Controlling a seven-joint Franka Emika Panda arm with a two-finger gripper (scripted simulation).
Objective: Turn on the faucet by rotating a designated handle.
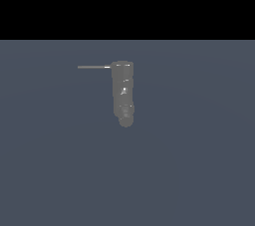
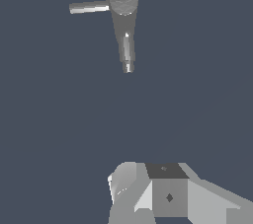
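Jutting from the top of the faucet (image 1: 123, 95) toward the exterior view's left, the handle (image 1: 93, 66) is a thin gray rod, lying level. I see the faucet alone on the flat blue-gray desk (image 1: 199, 170). My tool (image 2: 163, 193) sits well apart from it; whether its jaws are apart I cannot tell.

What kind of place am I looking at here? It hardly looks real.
Likely a computer simulation, not a real room: a bare, flat blue-gray floor, a blocky gray faucet with a thin handle, and a plain robot gripper below.
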